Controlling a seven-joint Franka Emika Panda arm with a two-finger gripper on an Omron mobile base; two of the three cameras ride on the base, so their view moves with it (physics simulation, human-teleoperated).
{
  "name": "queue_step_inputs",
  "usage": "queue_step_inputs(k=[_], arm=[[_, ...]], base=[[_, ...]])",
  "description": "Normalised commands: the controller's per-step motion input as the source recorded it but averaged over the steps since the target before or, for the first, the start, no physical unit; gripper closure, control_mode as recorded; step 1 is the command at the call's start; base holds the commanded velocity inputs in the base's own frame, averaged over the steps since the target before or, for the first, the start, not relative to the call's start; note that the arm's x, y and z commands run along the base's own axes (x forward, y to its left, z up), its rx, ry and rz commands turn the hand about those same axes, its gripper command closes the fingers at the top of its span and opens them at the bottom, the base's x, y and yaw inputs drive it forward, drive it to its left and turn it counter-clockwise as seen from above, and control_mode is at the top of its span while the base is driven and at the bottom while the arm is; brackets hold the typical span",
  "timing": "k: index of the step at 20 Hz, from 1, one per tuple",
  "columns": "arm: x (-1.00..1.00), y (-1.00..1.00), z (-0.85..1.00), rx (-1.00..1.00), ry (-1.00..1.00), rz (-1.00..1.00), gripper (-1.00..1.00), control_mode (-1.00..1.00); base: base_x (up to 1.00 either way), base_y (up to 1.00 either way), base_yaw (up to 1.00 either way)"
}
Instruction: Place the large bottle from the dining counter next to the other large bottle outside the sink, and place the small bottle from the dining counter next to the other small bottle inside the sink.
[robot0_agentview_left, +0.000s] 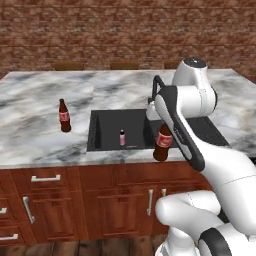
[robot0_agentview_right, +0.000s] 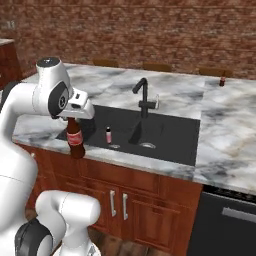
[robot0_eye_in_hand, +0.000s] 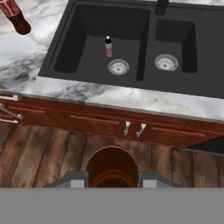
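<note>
Gripper (robot0_agentview_right: 72, 120) was clamped on the neck of a large bottle (robot0_agentview_right: 75, 138), dark brown with a red label, the jaws closed around it from above. The bottle hung upright over the floor, short of the sink counter (robot0_agentview_left: 45, 140), in front of the sink's left side; in the hand view its round brown body sat between the two fingertips (robot0_eye_in_hand: 76, 180), with cabinet fronts and wooden floor below it. The sink (robot0_agentview_left: 100, 131) was black with two basins, each with a round metal drain, and a black faucet (robot0_agentview_right: 143, 96) behind. The other small bottle (robot0_eye_in_hand: 108, 47), pale pink, stood upright in the left basin just beside that basin's drain. The other large bottle (robot0_agentview_left: 64, 116) stood upright on the marble to the left of the sink, well apart from the held one. The small bottle from the dining counter (robot0_agentview_right: 222, 79), dark, stood on the dining counter (robot0_agentview_right: 235, 87) far beyond the sink, seen in the right base view.
</note>
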Motion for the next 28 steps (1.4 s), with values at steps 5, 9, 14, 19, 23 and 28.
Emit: queue_step_inputs(k=[5,9,14,19,23,28], arm=[[0.00,0.00,0.00,0.00,0.00,0.00,1.00,1.00],[0.00,0.00,0.00,0.00,0.00,0.00,1.00,1.00],[0.00,0.00,0.00,0.00,0.00,0.00,1.00,1.00],[0.00,0.00,0.00,0.00,0.00,0.00,1.00,1.00],[0.00,0.00,0.00,0.00,0.00,0.00,1.00,1.00],[0.00,0.00,0.00,0.00,0.00,0.00,1.00,1.00]], base=[[0.19,1.00,-0.40],[0.47,1.00,-0.37],[0.81,0.93,-0.37],[0.43,0.46,-0.19],[0.00,0.00,0.00],[0.00,0.00,0.00]])
